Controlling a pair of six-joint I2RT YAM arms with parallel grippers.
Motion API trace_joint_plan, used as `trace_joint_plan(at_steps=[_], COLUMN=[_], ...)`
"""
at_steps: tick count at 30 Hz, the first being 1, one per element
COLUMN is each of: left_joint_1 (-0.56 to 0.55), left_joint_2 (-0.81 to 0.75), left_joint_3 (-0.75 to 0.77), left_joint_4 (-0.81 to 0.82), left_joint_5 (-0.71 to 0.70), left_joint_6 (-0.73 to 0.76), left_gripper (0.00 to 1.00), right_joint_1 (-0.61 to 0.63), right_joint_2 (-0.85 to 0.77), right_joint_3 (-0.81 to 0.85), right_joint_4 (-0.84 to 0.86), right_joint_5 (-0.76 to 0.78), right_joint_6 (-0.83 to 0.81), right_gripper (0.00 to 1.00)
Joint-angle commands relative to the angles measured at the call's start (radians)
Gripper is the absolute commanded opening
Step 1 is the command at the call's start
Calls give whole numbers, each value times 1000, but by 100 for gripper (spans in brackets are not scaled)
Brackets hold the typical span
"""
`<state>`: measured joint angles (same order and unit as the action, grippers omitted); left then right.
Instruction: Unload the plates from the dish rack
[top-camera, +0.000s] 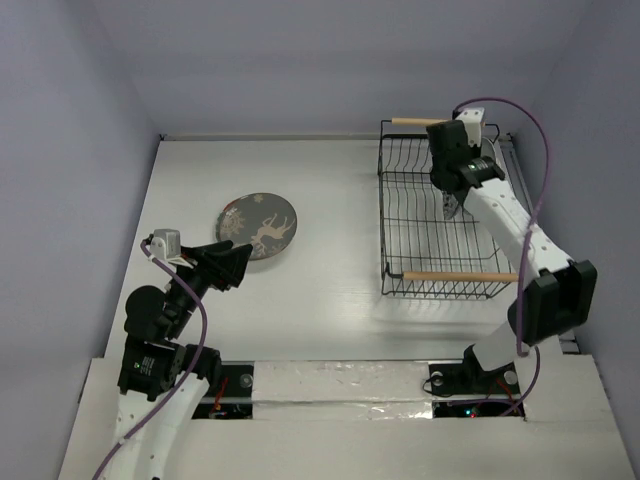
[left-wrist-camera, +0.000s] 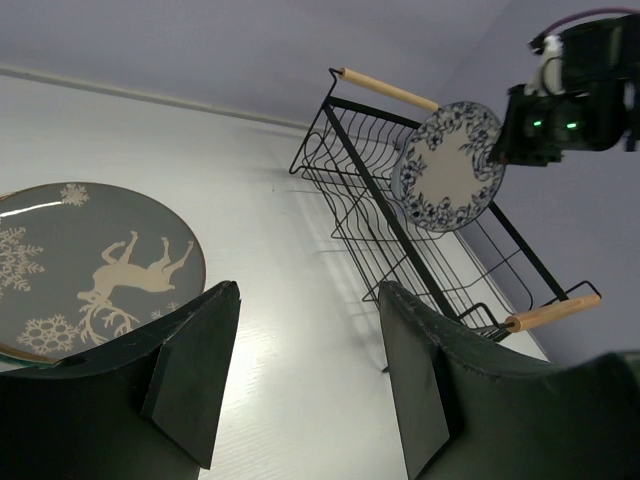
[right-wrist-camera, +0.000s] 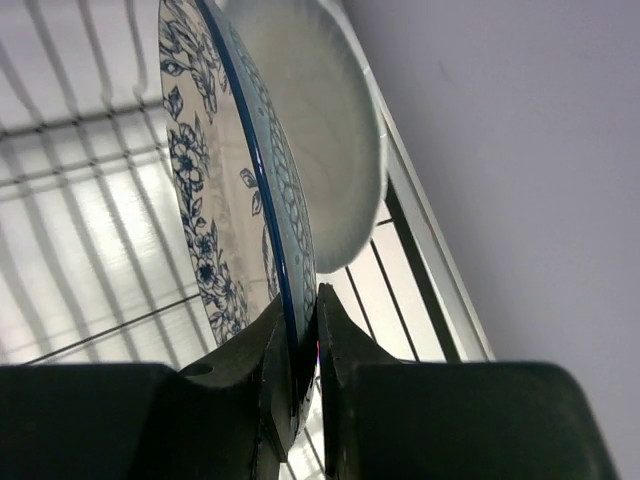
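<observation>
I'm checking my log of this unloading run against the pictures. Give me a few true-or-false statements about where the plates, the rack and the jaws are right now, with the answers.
1. The right gripper has its jaws shut on the rim of the blue-ornament plate. True.
2. The grey-brown plate stands in the dish rack. False: it lies flat on the table, left of the rack.
3. The left gripper has its jaws open and holds nothing. True.
4. The blue-ornament plate lies flat on the table. False: it is held on edge above the rack.
5. The rack's handles are red. False: they are light wood.
</observation>
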<state>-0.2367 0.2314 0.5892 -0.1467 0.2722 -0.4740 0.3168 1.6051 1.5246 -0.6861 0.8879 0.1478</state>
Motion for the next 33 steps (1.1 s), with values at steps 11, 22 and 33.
trace_joint_plan(at_steps=[11, 22, 33], left_joint_1=[22, 31, 40], left_joint_2=[20, 36, 29], left_joint_3=[0, 4, 4], left_joint_4=[52, 47, 47], left_joint_5=[1, 1, -2], left_joint_6=[2, 5, 5], left_gripper=[54, 53, 7], right_joint_1=[100, 330, 439], right_joint_2=[-514, -124, 259], right_joint_3=[-72, -100, 5], right_joint_4=[356, 844, 982], right_joint_5=[-504, -971, -1023], right_joint_6=[215, 596, 782], right_gripper=[0, 0, 0])
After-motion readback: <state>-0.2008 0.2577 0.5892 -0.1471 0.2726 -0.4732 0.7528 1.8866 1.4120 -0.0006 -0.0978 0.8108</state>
